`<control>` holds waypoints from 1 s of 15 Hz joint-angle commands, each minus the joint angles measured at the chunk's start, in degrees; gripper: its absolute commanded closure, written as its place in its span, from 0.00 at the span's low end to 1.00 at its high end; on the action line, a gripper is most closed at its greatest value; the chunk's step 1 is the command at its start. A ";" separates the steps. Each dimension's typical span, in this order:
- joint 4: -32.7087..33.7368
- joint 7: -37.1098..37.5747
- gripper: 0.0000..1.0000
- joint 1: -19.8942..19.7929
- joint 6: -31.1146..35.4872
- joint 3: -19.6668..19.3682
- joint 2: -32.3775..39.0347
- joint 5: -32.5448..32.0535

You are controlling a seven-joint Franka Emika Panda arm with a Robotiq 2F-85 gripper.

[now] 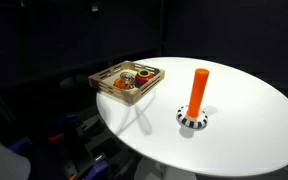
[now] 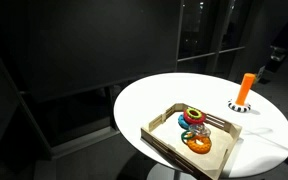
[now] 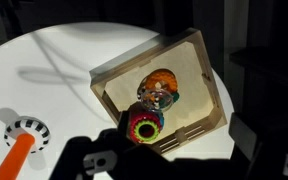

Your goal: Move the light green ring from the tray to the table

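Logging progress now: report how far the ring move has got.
Done: nothing; the coloured plastic rings all lie in the shallow wooden tray, none on the round white table. In hand: nothing visible. Left: everything, from grasping the light green one to lifting it and setting it on the table.

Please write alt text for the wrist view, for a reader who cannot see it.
A wooden tray holding coloured rings sits on a round white table, seen from above. At the lower left an orange peg stands on a black-and-white striped base, apart from the tray.
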 commanded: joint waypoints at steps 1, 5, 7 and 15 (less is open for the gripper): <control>0.11 0.00 0.00 -0.02 -0.17 -0.02 0.00 -0.04; 0.11 0.00 0.00 -0.02 -0.17 -0.02 0.00 -0.04; 0.94 0.37 0.00 -0.69 0.22 0.10 0.62 -0.72; 5.25 2.92 0.00 -4.13 1.36 1.67 6.42 -6.49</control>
